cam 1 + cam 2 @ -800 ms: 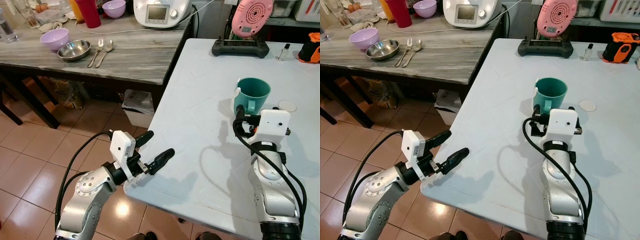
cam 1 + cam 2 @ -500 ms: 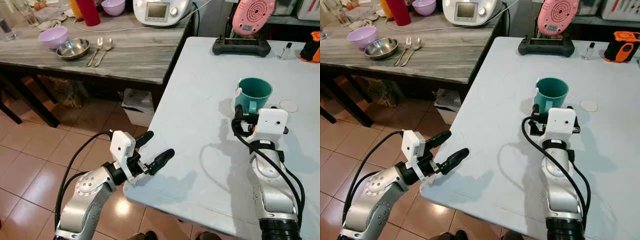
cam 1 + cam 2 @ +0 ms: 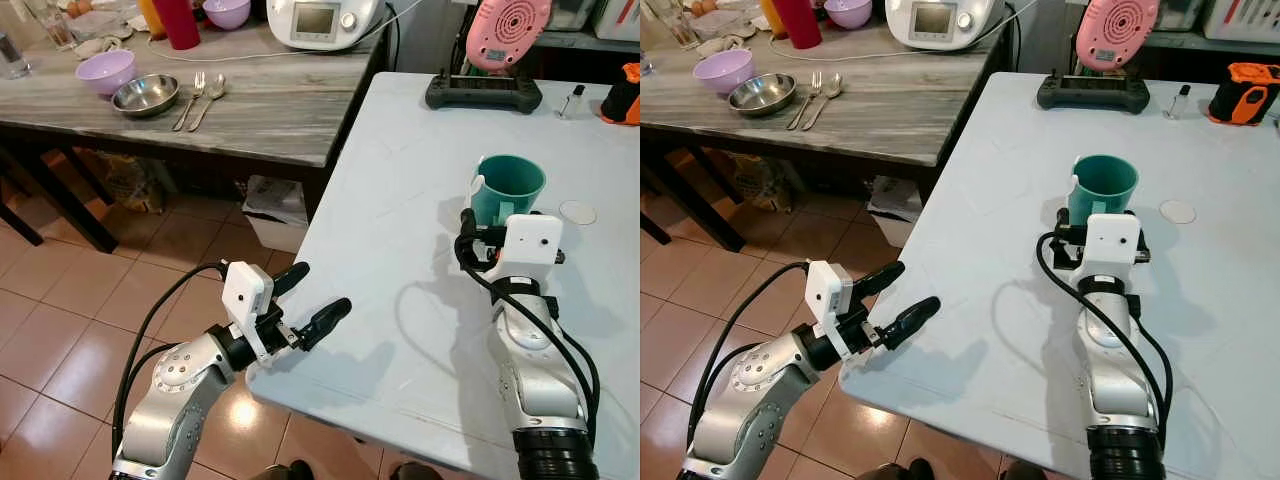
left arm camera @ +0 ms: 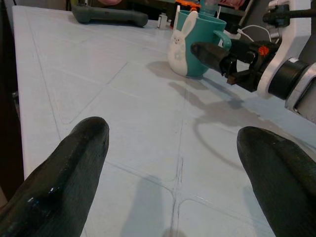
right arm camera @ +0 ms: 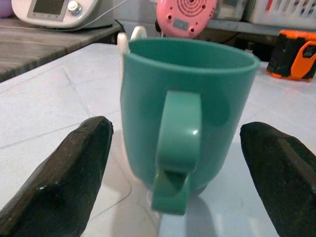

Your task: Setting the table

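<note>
Standing upright on the white table (image 3: 380, 180), the teal mug (image 3: 506, 188) has its mouth open to the ceiling and its handle turned toward the robot; a white rabbit figure with long ears is on its side facing the robot's left. What is inside the mug cannot be made out. The right gripper (image 5: 180, 163) sits just in front of the mug with its two black fingers spread wide, one on either side of the handle and apart from the mug's wall; it holds nothing. From the head camera the white wrist block covers most of the right finger, and the silver arm runs back across the table toward the robot.

The left gripper (image 3: 310, 300) hovers at the near left corner of the table, its fingers also held wide apart and empty, pointed across the tabletop toward the mug.

A small white disc (image 3: 576, 212) lies on the table just to the right of the mug. At the table's far end a black controller (image 3: 483, 92) rests flat with a pink round device (image 3: 505, 30) behind it, and an orange and black tool (image 3: 623, 100) sits at the far right.

On the grey wooden side table (image 3: 250, 110) to the left, well apart from the mug, are a lilac bowl (image 3: 107, 73), a steel bowl (image 3: 146, 96), and a fork (image 3: 190, 100) and spoon (image 3: 208, 100) lying side by side, their handles pointing toward the robot.
</note>
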